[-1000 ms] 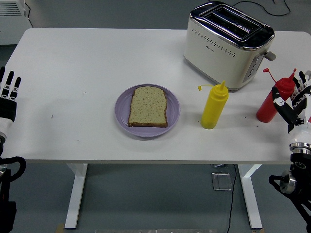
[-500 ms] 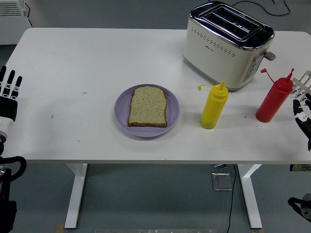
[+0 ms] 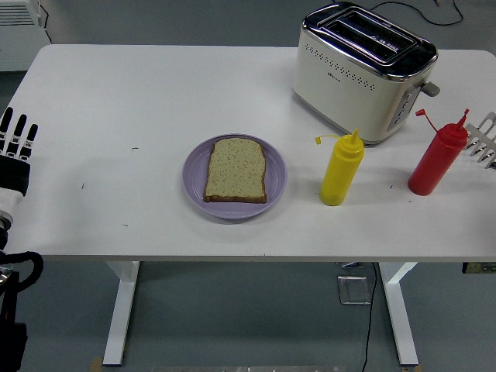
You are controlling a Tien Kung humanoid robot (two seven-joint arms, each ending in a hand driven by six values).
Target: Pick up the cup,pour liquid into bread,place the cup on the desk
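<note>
A slice of bread point(image 3: 235, 170) lies on a purple plate point(image 3: 195, 180) at the middle of the white table. A yellow squeeze bottle point(image 3: 341, 169) stands upright right of the plate. A red squeeze bottle point(image 3: 436, 161) stands upright near the right edge, touched by nothing. No cup shows. My left hand point(image 3: 15, 143) is held up at the left edge, fingers straight and holding nothing. My right hand is out of view.
A cream and chrome toaster point(image 3: 363, 71) stands at the back right, behind the two bottles. A pale slatted object point(image 3: 483, 147) shows at the right edge beside the red bottle. The table's near edge point(image 3: 232, 256) runs below the plate.
My right hand, which was close against the red bottle a second ago, has drawn back to the right and dropped out of the picture. The red bottle stays standing. The left hand has barely moved.
</note>
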